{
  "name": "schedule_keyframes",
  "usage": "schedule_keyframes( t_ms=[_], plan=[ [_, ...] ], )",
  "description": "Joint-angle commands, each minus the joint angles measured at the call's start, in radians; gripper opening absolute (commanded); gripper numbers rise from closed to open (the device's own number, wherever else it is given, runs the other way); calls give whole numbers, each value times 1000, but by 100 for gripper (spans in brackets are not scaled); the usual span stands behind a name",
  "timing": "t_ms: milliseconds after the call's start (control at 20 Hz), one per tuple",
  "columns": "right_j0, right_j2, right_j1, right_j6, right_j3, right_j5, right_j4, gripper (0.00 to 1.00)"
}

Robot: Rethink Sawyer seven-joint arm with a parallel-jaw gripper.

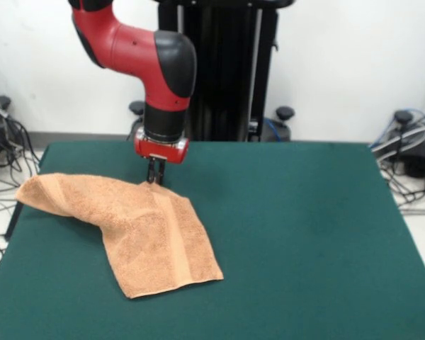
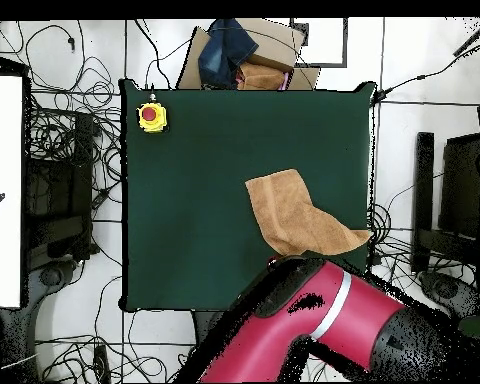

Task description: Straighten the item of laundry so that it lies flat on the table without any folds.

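The towel (image 1: pixel 138 227) (image 2: pixel 296 214) lies rumpled on the table (image 1: pixel 304 234) (image 2: pixel 199 200), in the front view on the left half. One end spreads flat toward the near side, with a woven band stripe running along it near the hem. The other end stretches toward the table's left edge, and its corner reaches that edge. Between the two parts the cloth rises to a raised peak under the hand.

The hand (image 1: pixel 154 177) points straight down at that peak, its dark fingers drawn close together on the cloth, so it appears to pinch the towel there. The red and black arm (image 1: pixel 138 49) (image 2: pixel 324 320) comes down from above the table's far side.

In the overhead view a yellow box with a red button (image 2: pixel 152 116) sits on a table corner, well apart from the towel.
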Motion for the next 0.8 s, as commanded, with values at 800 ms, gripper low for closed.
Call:
schedule_keyframes(
  t_ms=[800],
  plan=[
    [272, 46, -52, 334, 146, -163, 357, 0]
  ],
)
